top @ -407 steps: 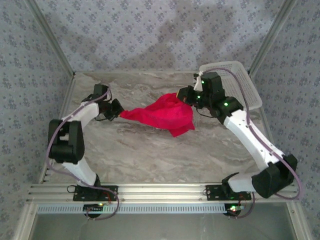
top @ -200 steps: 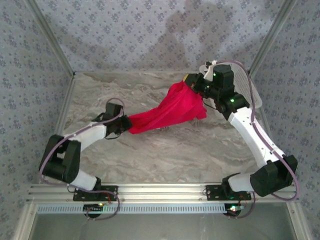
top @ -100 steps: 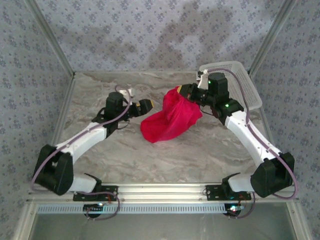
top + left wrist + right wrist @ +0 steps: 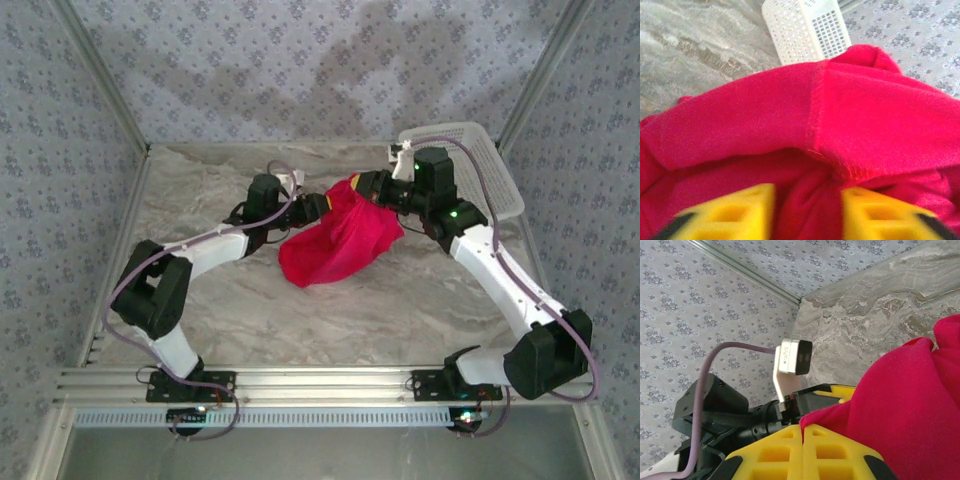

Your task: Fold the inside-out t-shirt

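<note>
Fingers, top view: my right fingers (image 4: 356, 182) are closed on the upper edge of the inside-out t-shirt (image 4: 340, 242), just right of the middle of the tabletop (image 4: 300, 310). The red cloth hangs from that grip as a bunched mass that sags down and to the left. Whether its lower end touches the tabletop, I cannot tell. My left fingers (image 4: 314, 205) are pushed into the cloth's upper left side, close to the right ones. A white mesh basket (image 4: 490, 170) sits just behind my right arm in the far right corner.

Left wrist view: my left fingers (image 4: 725, 212), yellow and blurred, stand apart with red cloth lying in the gap between them. Whether they pinch it or only straddle it, I cannot tell. The t-shirt (image 4: 865, 115) spreads across in front, with a stitched seam (image 4: 816, 110) running down its middle. Beyond its top edge are the basket (image 4: 805, 30) and bare tabletop (image 4: 690, 50).

Right wrist view: my right fingers (image 4: 770, 452) are pressed flat together. Red t-shirt (image 4: 900, 405) comes out at their tips and spreads to the right. Just beyond it is my left wrist's white camera block (image 4: 794, 356), with a purple cable (image 4: 715, 370) looping off it. Marbled tabletop (image 4: 880, 295) lies behind.
</note>
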